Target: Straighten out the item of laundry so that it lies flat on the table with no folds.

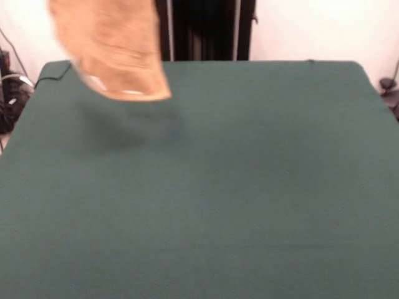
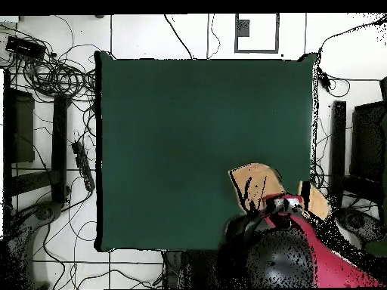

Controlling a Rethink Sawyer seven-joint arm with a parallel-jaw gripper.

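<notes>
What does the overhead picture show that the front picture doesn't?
Only the overhead view shows the red and black arm reaching over the table's corner, plus the tangled cables on the floor around it. Only the front view shows the towel hanging blurred in the air, above a faint shadow on the cloth, with a dark stand behind. Both show the orange-tan towel and the dark green table, otherwise bare.

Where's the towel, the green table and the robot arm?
towel (image 1: 109,47), front view, middle of the hanging cloth.
table (image 1: 249,187), front view, bare green top.
robot arm (image 2: 321,253), overhead view, red shell.
</notes>
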